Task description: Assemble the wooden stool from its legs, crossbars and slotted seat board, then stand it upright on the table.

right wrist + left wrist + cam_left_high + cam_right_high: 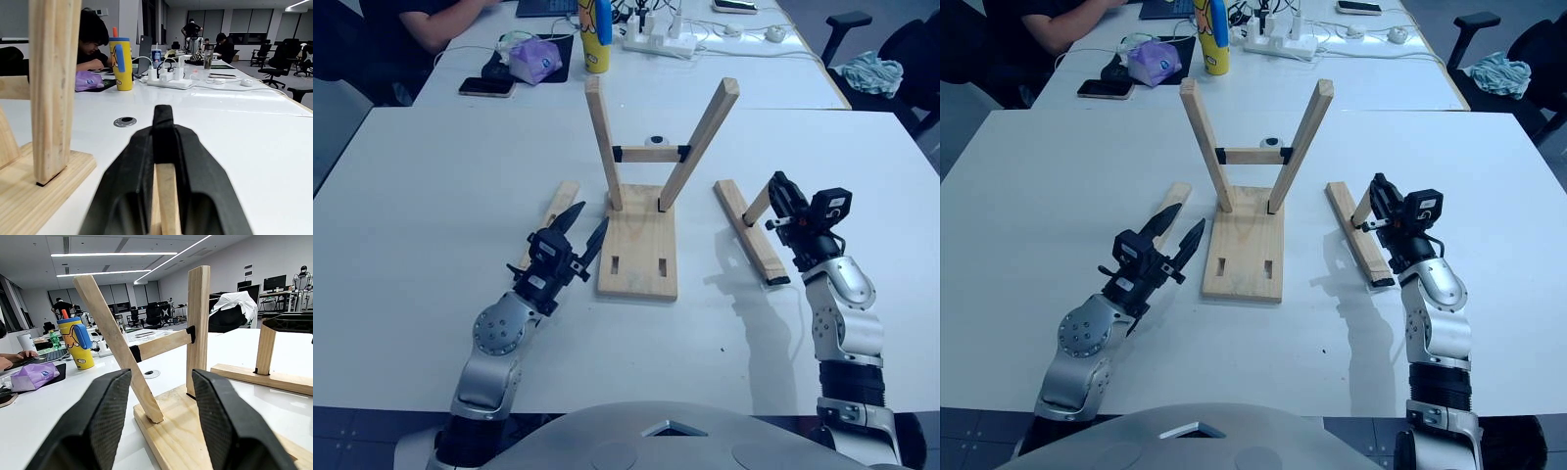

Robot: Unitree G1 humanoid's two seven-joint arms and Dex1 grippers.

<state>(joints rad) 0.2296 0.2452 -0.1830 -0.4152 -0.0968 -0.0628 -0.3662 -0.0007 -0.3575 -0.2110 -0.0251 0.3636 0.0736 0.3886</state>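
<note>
1. Left end effector [587, 223]: open, jaws spread wide and gripping nothing. It sits well above the surface [440, 196], just beside the left edge of the board [641, 250], with its fingers pointing toward the far end of the board.

2. Right end effector [777, 188]: closed on the top end of a short bar [757, 208]. The bar rises at a slight tilt from the right leg [764, 257], to which its lower end is joined. That leg lies flat on the surface, right of the board and apart from it.

3. Board: lies flat at the centre of the surface. 2 slots [617, 264] at its near end stand open. At its far end 2 legs are seated: the left upright [605, 147] leans left and the right upright [700, 142] leans right, so their tops splay apart. A crossbar [651, 154] with dark ends joins them at about mid-height.

4. Left leg [563, 194]: lies flat on the surface to the left of the board, beyond the left end effector and partly hidden by it. The two do not touch.

5. Far surface, well apart from the stool parts: a yellow bottle [596, 39], a power strip [661, 41], a purple packet [536, 57] and a phone [487, 86].
</note>
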